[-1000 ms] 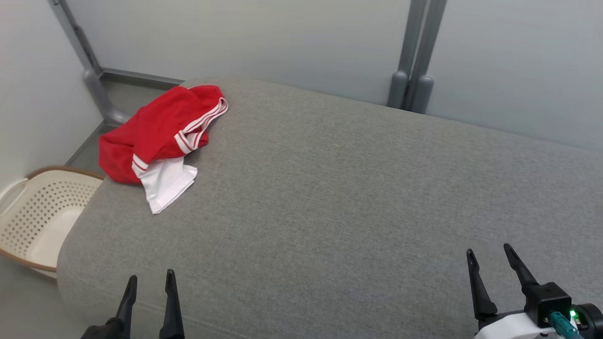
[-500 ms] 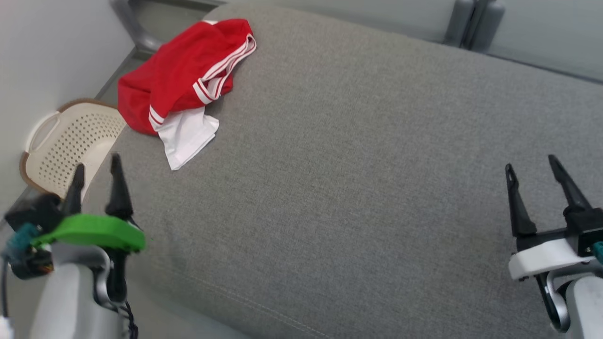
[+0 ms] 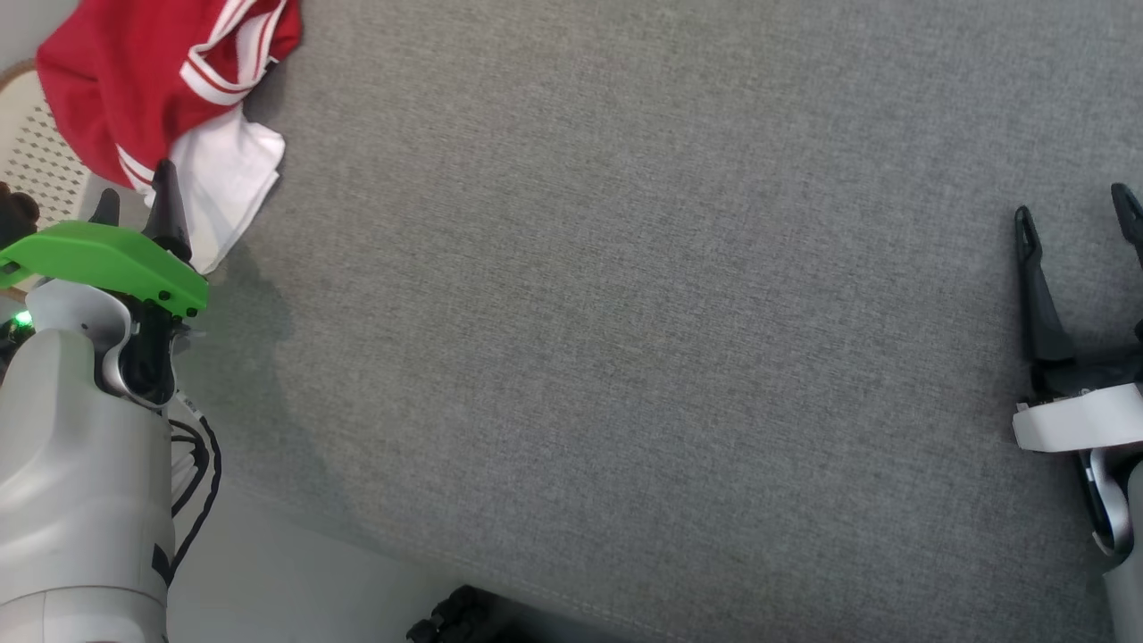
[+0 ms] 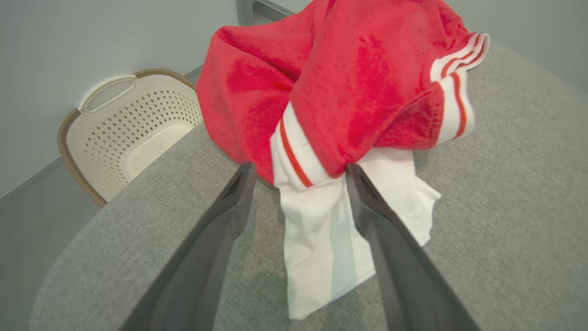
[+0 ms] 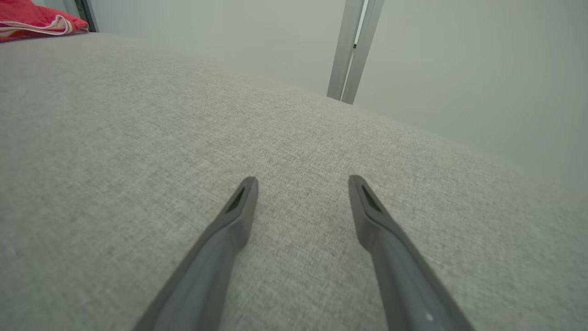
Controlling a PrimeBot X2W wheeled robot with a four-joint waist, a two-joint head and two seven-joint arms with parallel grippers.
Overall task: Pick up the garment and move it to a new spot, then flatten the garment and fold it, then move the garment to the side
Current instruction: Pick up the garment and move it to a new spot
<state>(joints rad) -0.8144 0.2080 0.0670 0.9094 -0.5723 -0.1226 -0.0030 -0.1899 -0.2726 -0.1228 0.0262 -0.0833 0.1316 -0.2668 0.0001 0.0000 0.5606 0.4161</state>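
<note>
The red garment (image 3: 116, 80) lies crumpled at the grey cushion's (image 3: 625, 313) far-left corner, beside the basket (image 3: 36, 156) — its white flap pointing toward the left gripper (image 3: 136, 186), fingers apart, close by. The right gripper (image 3: 1072, 202) hovers spread too — well apart from the cloth.

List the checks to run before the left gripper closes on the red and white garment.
1. Left gripper open: ok.
2. Red and white garment lined up between its fingers: ok, the white part lies in the gap.
3. Contact with the cloth: cannot tell.
4. Right gripper open, apart from the garment, over the grey fabric cushion: ok.
5. Garment fully on the cushion: not ok, the red part overhangs the edge by the cream perforated basket.
</note>
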